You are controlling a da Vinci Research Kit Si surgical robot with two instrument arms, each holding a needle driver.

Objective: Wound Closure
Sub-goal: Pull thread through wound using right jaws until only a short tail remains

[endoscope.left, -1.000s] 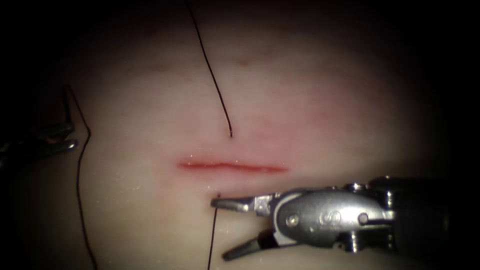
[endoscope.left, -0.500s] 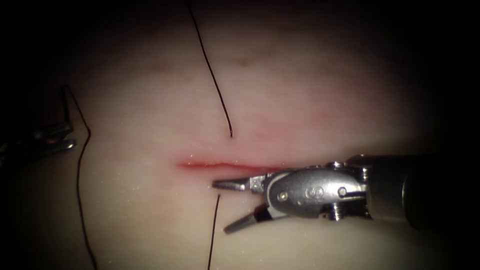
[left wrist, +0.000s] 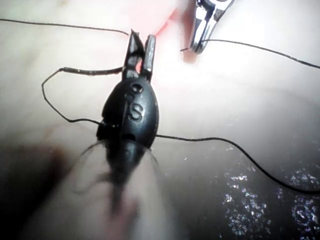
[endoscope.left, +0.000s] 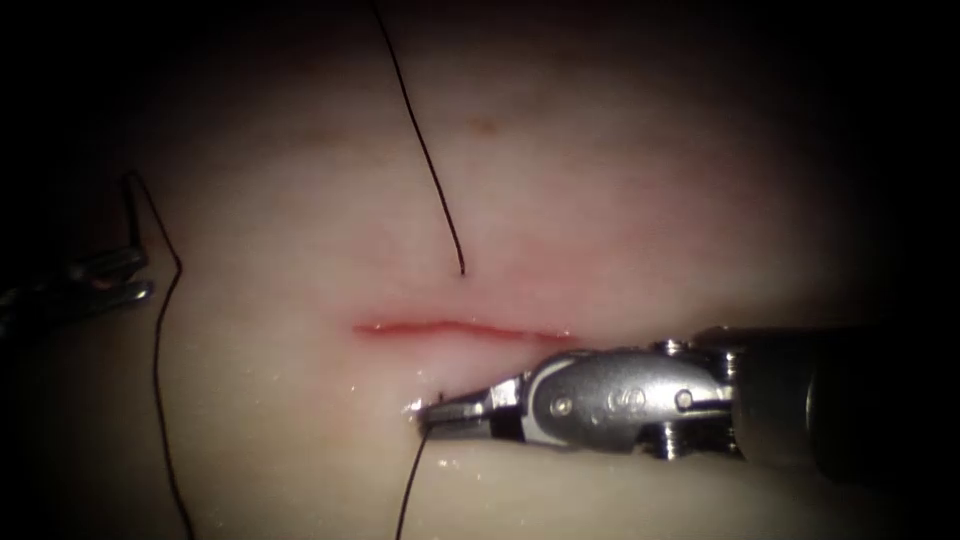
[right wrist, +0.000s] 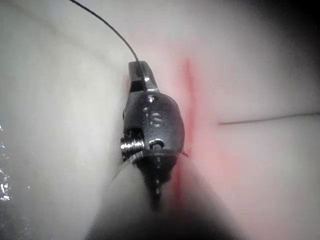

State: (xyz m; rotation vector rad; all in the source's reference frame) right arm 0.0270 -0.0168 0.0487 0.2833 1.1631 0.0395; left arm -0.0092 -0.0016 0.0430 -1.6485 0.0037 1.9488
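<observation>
The cut [endoscope.left: 460,328] runs sideways across the pale tissue [endoscope.left: 620,180], edged with red fluid. Dark thread [endoscope.left: 430,160] enters the tissue just above the cut and comes out just below it. My right tool [endoscope.left: 425,413] lies below the cut, shut on the thread where it leaves the tissue [right wrist: 139,70]; the thread [endoscope.left: 408,490] drops away from its jaws. Far to the left of the cut, my left tool [endoscope.left: 146,276] is shut on the needle [endoscope.left: 131,215], which stands out of the tissue. My left tool [left wrist: 140,47] grips the needle [left wrist: 95,71] near one end.
A long strand of thread [endoscope.left: 158,380] trails from the needle down the left of the tissue. More slack thread [left wrist: 240,150] loops over the tissue around the left tool. The right tool's shaft [endoscope.left: 830,400] lies low over the tissue right of the cut.
The right tool's jaws, wide open a second ago, have closed on the thread below the cut. The thread now bends at the jaws. The left tool and needle have stayed put.
</observation>
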